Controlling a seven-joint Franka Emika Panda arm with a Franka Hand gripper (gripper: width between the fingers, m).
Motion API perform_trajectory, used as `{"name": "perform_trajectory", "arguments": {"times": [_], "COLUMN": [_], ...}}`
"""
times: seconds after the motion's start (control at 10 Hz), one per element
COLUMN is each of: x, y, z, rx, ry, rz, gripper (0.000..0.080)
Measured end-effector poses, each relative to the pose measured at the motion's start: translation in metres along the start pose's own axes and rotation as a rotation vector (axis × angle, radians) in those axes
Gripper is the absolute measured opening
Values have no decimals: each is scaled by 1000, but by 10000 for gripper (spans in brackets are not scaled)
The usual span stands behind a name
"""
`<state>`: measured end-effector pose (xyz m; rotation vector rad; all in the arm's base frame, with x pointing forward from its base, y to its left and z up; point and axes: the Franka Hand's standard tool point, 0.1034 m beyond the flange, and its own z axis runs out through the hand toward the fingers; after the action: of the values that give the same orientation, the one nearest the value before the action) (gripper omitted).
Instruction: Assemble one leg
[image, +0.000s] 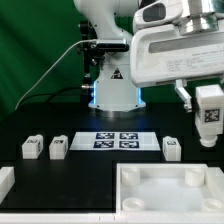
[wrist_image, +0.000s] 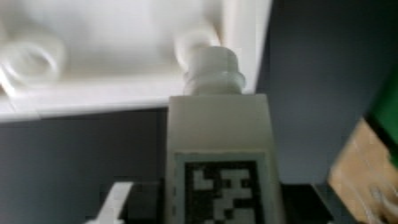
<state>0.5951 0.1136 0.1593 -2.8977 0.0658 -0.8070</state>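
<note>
Our two-finger gripper is closed on the small white blocky plastic leg. The leg hangs in the air right between the fingers, and its black-and-white tag faces out.

We think this leg is light and hard. It will not bend or squash. The plastic looks smooth, so it could slip or twist if we hold it loosely. The flat sides of the thick block are the best place to hold it, and that is where we have it. The thin round tip sticks out free, so it can go into a hole.

Just past that tip is a raised corner socket on the large white square plastic board. The board lies below the gripper, and the leg looks apart from it.

Farther from the gripper, three spare white legs lie on the black table. The thin flat white marker board lies between them.
</note>
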Motion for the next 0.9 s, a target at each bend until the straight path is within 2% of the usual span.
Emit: {"name": "perform_trajectory", "arguments": {"times": [0.1,0.2,0.4,0.5,0.7,0.8,0.9], "x": [-6,-3,-6,-3,11,7,1], "y": [0,-2,3,9,10,16,17], "z": [0,1,7,19,41,53,61], "rx": [5,12,0,-20,-49,-63,-66], "ry": [39,111,96,82,74,70,63], "rz": [8,12,-22,-38,-71,-84,-86], "gripper": [290,290,290,290,290,290,290]}}
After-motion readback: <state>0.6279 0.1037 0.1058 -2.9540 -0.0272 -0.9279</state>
